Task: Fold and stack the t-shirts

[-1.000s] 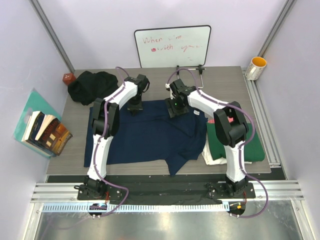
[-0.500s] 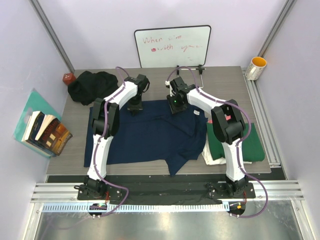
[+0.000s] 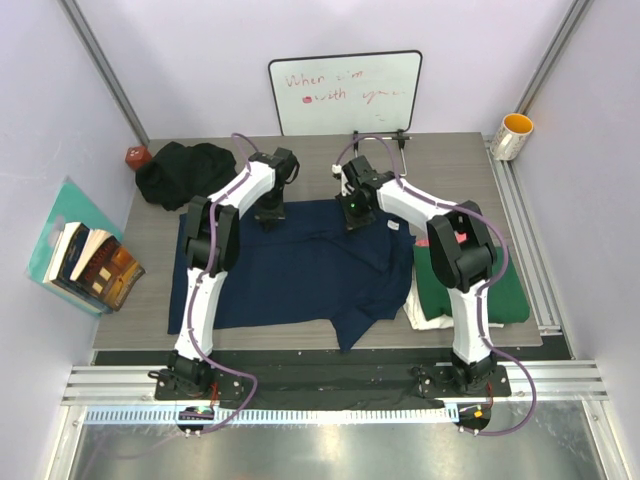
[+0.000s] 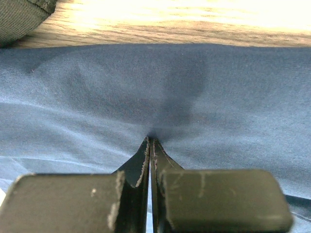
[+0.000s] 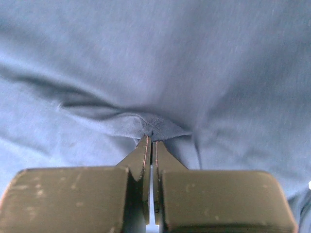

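Table (image 3: 460, 160) first: the navy t-shirt (image 3: 300, 270) is spread flat on it, directly in front of the whiteboard (image 3: 345, 92). It takes up most of the wood on the near side of the board.

Its long axis runs left-right, parallel to the whiteboard. A small white tag at its right end suggests the collar points right, and 1 sleeve hangs off the edge farthest from the board.

Front-right of the whiteboard sits the stack, with the dark green t-shirt (image 3: 500, 295) folded on top. The cream-white t-shirt (image 3: 418, 310) shows as a pale strip under its left side, touching the navy cloth.

Front-left of the whiteboard, the black t-shirt (image 3: 185, 172) is a loose heap, just off the navy shirt's corner.

Both grippers sit on the navy edge nearest the whiteboard, 1 left of board centre and 1 about under it. The left gripper (image 4: 149, 141) is clenched on a pinch of navy fabric, with the cloth nearly smooth around the closed tips. The right gripper (image 5: 149, 132) is the same, jaws together but with a small tuck of cloth bunched at the tips.

Key relation: the whole shirt body lies away from the whiteboard, on the base side of both grippers. The line between the 2 pinches is parallel to the long axis.

My read is that the fold needs both arms pulling that edge straight back from the whiteboard, at matched height and pace. Neither arm is clearly nearer. The right pinch sits closer to the collar end, so that is where I expect skew.
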### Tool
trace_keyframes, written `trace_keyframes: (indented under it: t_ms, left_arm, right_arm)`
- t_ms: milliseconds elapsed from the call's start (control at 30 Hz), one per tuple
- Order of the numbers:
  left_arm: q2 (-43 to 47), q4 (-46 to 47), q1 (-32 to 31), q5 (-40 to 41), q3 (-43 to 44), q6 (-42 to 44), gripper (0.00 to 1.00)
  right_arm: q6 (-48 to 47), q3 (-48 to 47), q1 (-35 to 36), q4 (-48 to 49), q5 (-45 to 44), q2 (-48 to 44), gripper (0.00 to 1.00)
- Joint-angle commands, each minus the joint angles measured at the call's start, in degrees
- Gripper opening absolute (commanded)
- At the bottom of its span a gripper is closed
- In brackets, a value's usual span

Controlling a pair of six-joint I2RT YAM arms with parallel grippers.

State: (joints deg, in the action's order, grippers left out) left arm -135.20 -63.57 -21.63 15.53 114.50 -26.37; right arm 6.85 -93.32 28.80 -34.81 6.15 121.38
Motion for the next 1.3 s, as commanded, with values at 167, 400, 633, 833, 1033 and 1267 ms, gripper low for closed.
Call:
trace_keyframes:
  t_ms: [167, 400, 633, 833, 1033, 1267]
  left_arm:
    - [-3.85, -1.82, 0.01, -2.87, 1.96, -0.26, 0.0]
    - [-2.27, -0.33, 0.01, -3.05, -1.38, -0.61, 0.0]
    - [-1.3, 0.2, 0.01, -2.61, -2.88, -0.61, 0.0]
    - [-1.39, -0.06, 0.01, -2.52, -1.82, -0.52, 0.0]
    - [-1.12, -0.15, 0.01, -2.61, -2.17, -0.53, 0.0]
    - [0.19, 0.46, 0.01, -2.61, -4.37, -0.53, 0.0]
  right_arm:
    - [1.23, 5.25, 4.42, -3.78, 3.16, -11.08, 0.01]
    - [4.57, 7.54, 8.11, -4.83, 5.09, -11.17, 0.02]
    - [8.0, 7.1, 11.19, -5.88, 6.5, -8.36, 0.34]
    - [8.97, 7.19, 11.63, -7.64, 5.1, -8.7, 0.47]
    - [8.35, 5.35, 11.46, -7.82, 2.03, -13.62, 0.46]
    - [8.27, 0.6, 6.19, -5.63, -1.23, -15.83, 0.36]
